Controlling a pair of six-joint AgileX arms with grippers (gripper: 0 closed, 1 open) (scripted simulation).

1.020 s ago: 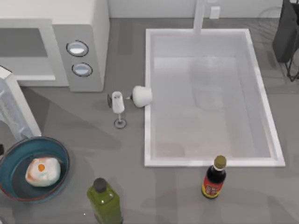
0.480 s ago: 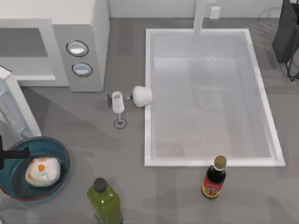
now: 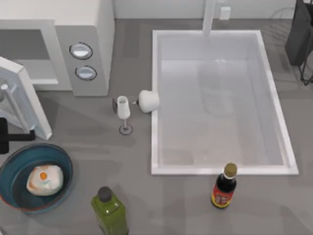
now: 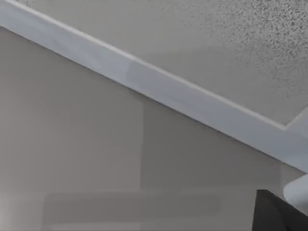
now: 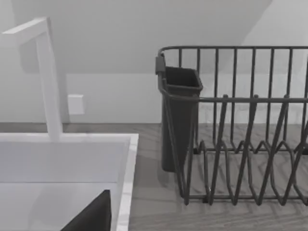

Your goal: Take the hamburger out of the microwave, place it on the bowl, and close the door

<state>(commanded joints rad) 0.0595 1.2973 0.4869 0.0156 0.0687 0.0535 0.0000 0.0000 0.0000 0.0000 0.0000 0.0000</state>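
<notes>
While the hamburger (image 3: pixel 45 179) already lies inside the bowl (image 3: pixel 11 171), which stands on the tabletop (image 3: pixel 98 152) just in front of the microwave (image 3: pixel 73 29), the door (image 3: pixel 24 100) is only half swung and stands between the bowl and the open cavity. My left fingers (image 3: pixel 12 136) are at the door's outer face, near its free edge and just above the bowl's rim; I cannot tell if they are apart or together. My right arm is parked far from the microwave, beside the dish rack (image 5: pixel 240 125). I think the danger is this: if my push slides off the free edge, the door stays ajar. If my arm goes too low, it can hit the bowl's rim and shake the hamburger out.
</notes>
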